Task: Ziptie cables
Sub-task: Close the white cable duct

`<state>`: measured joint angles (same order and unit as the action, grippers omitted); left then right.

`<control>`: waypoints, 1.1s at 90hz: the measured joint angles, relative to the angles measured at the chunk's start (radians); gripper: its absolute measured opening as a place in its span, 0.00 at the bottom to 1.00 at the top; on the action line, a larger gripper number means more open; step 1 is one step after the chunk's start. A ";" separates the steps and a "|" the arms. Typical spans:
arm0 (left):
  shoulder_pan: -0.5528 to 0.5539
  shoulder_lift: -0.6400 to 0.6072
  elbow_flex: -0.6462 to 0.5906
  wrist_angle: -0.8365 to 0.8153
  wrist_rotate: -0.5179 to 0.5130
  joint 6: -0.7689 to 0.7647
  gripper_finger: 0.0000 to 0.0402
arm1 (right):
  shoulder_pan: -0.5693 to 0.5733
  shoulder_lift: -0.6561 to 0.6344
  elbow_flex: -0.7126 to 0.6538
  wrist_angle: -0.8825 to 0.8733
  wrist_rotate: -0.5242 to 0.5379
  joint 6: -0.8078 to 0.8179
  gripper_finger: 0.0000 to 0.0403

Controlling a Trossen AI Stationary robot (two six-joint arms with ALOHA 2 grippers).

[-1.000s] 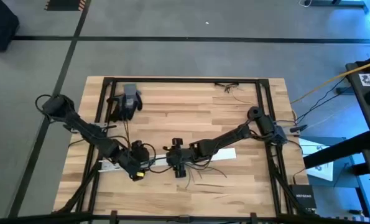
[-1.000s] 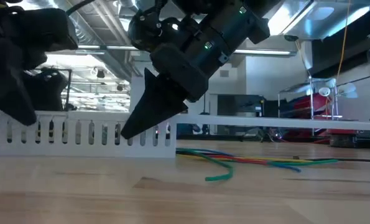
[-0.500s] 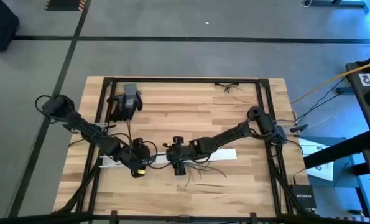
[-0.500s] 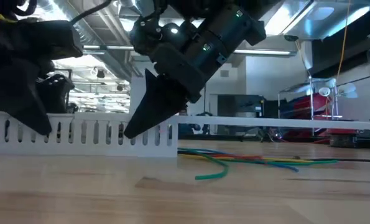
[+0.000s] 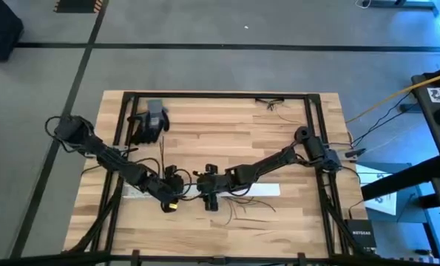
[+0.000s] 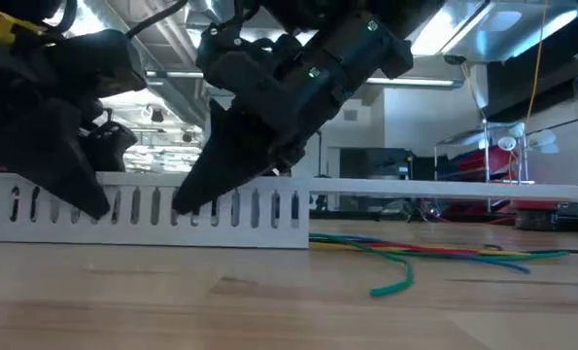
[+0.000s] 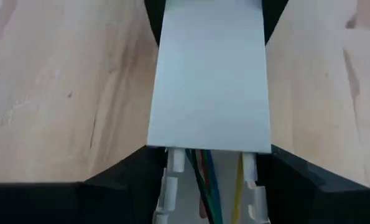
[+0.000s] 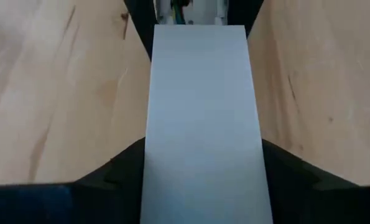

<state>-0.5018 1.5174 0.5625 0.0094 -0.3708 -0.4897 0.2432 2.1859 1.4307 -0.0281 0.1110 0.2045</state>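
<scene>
A long white slotted channel lies along the table's near middle, with a flat white cover on top of it. Thin coloured cables run inside it. They spill from its right end onto the wood, and in the high view they show as dark strands. My left gripper sits over the channel's left part. My right gripper sits a little to its right. The two grippers face each other. My left gripper holds the slotted channel between its two fingers, one on each side wall, where the cover ends. The fingers slant down and lie along the channel, which rests on the table. My right gripper grips the covered channel, one finger on each long side. It slants down from the table's right, fingers along the channel. The cover hides the walls beneath.
A grey and black glove-like thing lies at the far left. Small wire bits lie at the far right. Black frame rails border the tabletop. Bare wood lies in front of the channel.
My left gripper has moved toward the table's right edge, closer to my right gripper. The slotted channel has slid rightward along the table with it. The loose cable ends beyond its right end have shifted right as well.
</scene>
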 joint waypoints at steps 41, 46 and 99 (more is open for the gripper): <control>0.006 0.002 -0.003 0.059 0.001 -0.003 0.61 | 0.002 0.000 0.006 -0.039 0.009 -0.003 0.56; 0.007 0.003 -0.003 0.068 -0.002 -0.020 0.65 | 0.002 0.000 0.007 -0.042 0.011 -0.012 0.56; -0.122 -0.189 0.074 -0.418 0.015 -0.186 0.73 | -0.002 0.000 0.008 -0.066 0.030 -0.028 0.56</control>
<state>-0.6238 1.3281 0.6362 -0.4087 -0.3560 -0.6753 0.2409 2.1860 1.4391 -0.0937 0.1408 0.1768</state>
